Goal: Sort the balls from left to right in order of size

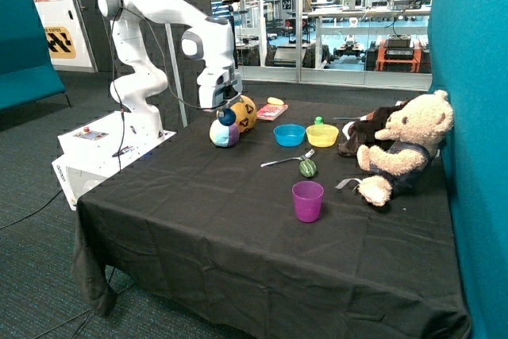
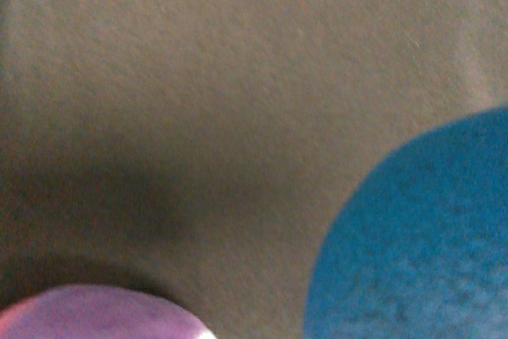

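Observation:
Three balls sit close together at the table's far corner near the robot base. The large yellow ball (image 1: 244, 113) with black marks lies furthest back. The pastel panelled ball (image 1: 224, 135) is in front of it. The small dark blue ball (image 1: 228, 117) is just above the pastel one, in my gripper (image 1: 225, 105). In the wrist view the blue ball (image 2: 421, 236) looms very near, with a pink panel of the pastel ball (image 2: 95, 313) at the edge and black cloth between them. The blue ball is held, not resting.
On the black cloth stand a blue bowl (image 1: 289, 134), a yellow bowl (image 1: 321, 134), a pink book (image 1: 272, 111), a fork (image 1: 286, 159), a green striped toy (image 1: 307, 167) and a purple cup (image 1: 307, 200). A teddy bear (image 1: 401, 148) sits by the teal wall.

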